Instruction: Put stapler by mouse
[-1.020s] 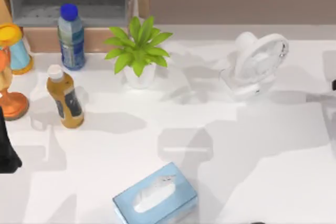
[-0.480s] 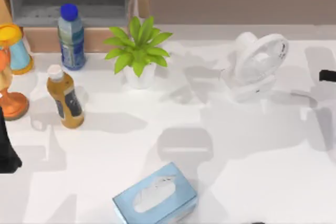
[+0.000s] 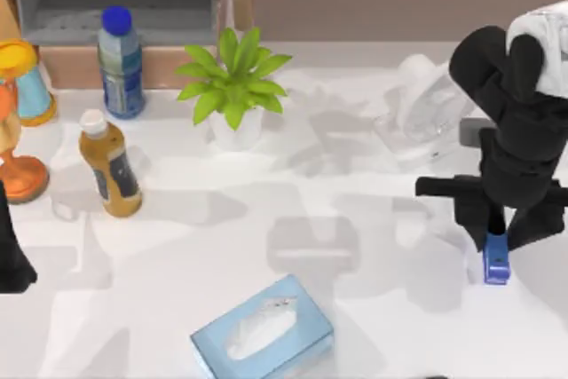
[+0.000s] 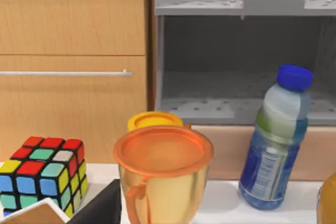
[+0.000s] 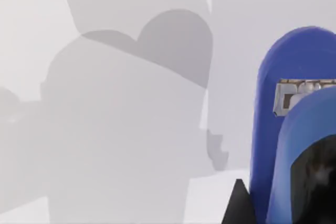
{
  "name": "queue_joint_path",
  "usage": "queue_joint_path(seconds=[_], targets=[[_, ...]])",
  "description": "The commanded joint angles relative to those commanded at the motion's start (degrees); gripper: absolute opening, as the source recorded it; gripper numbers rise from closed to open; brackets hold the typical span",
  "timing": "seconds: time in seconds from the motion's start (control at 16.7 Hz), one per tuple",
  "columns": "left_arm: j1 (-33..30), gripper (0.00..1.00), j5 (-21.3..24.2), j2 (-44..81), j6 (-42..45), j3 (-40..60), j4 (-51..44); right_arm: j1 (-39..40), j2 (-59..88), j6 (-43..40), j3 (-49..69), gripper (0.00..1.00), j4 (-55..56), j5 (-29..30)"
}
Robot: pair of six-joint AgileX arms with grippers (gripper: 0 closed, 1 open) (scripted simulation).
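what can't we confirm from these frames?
- Mouse: no place to point to on the table, so the target spot is unknown.
- Stapler: top view, the right end effector covers most of it; right wrist view cuts it at the edge.
- Right end effector grip: finger contact hidden by the arm itself.
- Fan: partly behind the right arm.
- Left end effector: cut off at the top view's left edge.

Counts on the table
One stapler (image 3: 496, 261), one tissue box (image 3: 263, 329), two bottles, blue-capped (image 3: 120, 61) and amber (image 3: 110, 166), one potted plant (image 3: 233, 86), one white fan (image 3: 426, 113), one Rubik's cube (image 4: 41, 174), one orange cup (image 4: 163, 174).
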Motion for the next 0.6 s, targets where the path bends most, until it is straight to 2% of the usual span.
queue_joint_path(seconds=[0.3,0.6], targets=[[0.0,1.0,0.0,0.0,0.0,0.0,0.0,12.31,-0.77,6.29,1.35,0.0,4.23,-0.39],[0.0,1.0,0.0,0.0,0.0,0.0,0.0,14.23,-1.22,7.05,2.1,0.0,5.93,-0.4]])
